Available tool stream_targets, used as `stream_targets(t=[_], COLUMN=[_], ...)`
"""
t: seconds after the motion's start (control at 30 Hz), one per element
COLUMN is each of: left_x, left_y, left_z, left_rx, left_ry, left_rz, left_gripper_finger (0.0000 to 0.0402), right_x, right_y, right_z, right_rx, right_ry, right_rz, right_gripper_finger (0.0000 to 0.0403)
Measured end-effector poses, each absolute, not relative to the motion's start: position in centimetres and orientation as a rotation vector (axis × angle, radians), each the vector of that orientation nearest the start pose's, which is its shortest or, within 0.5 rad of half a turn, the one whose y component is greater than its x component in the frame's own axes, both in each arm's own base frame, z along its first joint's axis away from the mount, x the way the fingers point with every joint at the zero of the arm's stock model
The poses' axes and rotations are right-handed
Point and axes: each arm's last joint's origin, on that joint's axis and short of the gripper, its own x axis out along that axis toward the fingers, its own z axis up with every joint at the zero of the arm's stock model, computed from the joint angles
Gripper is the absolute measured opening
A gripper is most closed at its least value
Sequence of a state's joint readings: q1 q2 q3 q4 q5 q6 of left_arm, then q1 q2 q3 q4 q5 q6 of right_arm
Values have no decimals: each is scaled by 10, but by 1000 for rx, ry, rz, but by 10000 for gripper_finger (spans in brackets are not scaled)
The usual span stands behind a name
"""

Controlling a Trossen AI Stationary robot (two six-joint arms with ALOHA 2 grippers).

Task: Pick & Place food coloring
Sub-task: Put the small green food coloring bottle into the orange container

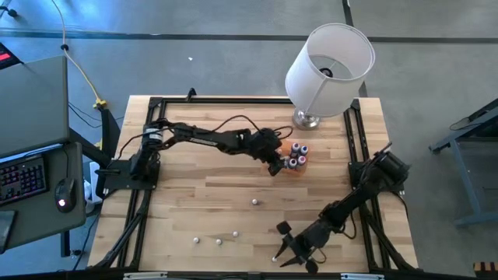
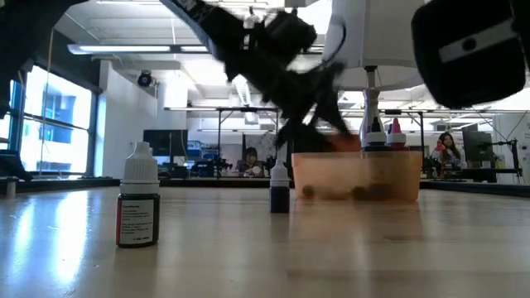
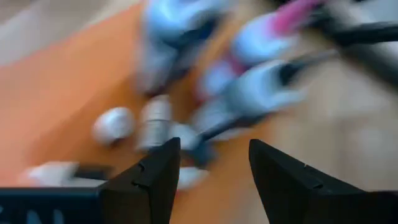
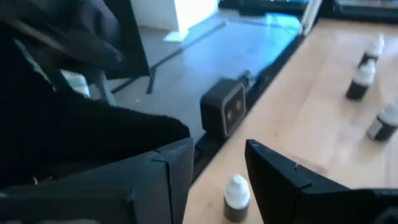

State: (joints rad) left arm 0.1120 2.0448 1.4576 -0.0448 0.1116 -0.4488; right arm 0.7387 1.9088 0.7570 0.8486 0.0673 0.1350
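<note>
On the wooden tabletop (image 1: pixel 210 187), toward its far right quarter: one orange tray (image 1: pixel 291 158) (image 2: pixel 356 178), holding several food coloring bottles (image 1: pixel 298 155) (image 3: pixel 249 93) with whitish caps; some stand upright with caps above the rim, others lie on the tray floor.

Left tool (image 1: pixel 274 166) (image 3: pixel 211 168): positioned at the tray's near-left edge, arm stretched across from the left mount. Fingers apart, nothing between them; the left wrist view shows the gap open over the tray's orange floor and the jumbled bottles.

Right tool (image 1: pixel 289 253) (image 4: pixel 214 168): at the near edge of the tabletop, right of centre, low to the surface. Fingers apart, empty; one small capped bottle (image 4: pixel 236 198) stands just beyond the gap, not gripped.

Loose bottles on the tabletop: one near the centre (image 1: pixel 254 201); three in a loose row near the front edge (image 1: pixel 217 239). Low view shows a dark-bodied bottle (image 2: pixel 138 207) upright in the foreground and a blue-bodied one (image 2: pixel 280 188) upright just beside the tray's left wall.

Other items: white-shaded lamp (image 1: pixel 327 70) with metal base, at the far right corner of the tabletop, behind the tray. People are seated in the room beyond.
</note>
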Motion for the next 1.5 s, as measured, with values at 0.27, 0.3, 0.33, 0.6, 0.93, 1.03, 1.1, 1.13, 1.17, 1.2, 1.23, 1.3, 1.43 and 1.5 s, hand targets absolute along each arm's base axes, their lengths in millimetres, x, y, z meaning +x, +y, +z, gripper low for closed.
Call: stream_targets(t=[0.27, 0.3, 0.33, 0.6, 0.93, 1.03, 1.1, 1.13, 1.17, 1.2, 1.23, 1.3, 1.43, 1.5], left_x=[446, 439, 433, 364, 266, 241, 226, 218, 212, 205, 199, 188, 172, 167], left_y=[22, 15, 8, -64, -167, -190, -203, -208, -214, -218, -223, -232, -244, -248], left_z=[292, 304, 317, 385, 403, 398, 397, 396, 396, 397, 397, 396, 385, 375], left_rx=[-388, -367, -345, -170, -43, -29, -36, -40, -44, -47, -44, -41, -37, -44], left_ry=[500, 516, 512, 548, 578, 564, 536, 519, 500, 478, 456, 411, 379, 373], left_rz=[-66, -70, -79, -47, 138, 202, 228, 235, 241, 244, 248, 246, 236, 239], left_gripper_finger=[191, 191, 191, 191, 191, 191, 191, 191, 191, 191, 191, 191, 191, 191], right_x=[271, 271, 271, 267, 264, 267, 270, 272, 274, 276, 278, 282, 289, 291], right_y=[230, 230, 230, 236, 249, 245, 244, 245, 246, 248, 250, 253, 255, 254], right_z=[119, 119, 119, 121, 102, 89, 82, 79, 76, 71, 67, 63, 55, 54], right_rx=[38, 37, 40, 83, 9, 38, 64, 62, 61, 55, 51, 50, 50, 50], right_ry=[380, 378, 376, 372, 252, 295, 310, 315, 325, 336, 346, 350, 359, 360], right_rz=[498, 489, 481, 494, 520, 497, 490, 489, 499, 513, 528, 540, 548, 547], right_gripper_finger=[140, 140, 140, 140, 140, 140, 140, 140, 140, 140, 140, 139, 127, 114])
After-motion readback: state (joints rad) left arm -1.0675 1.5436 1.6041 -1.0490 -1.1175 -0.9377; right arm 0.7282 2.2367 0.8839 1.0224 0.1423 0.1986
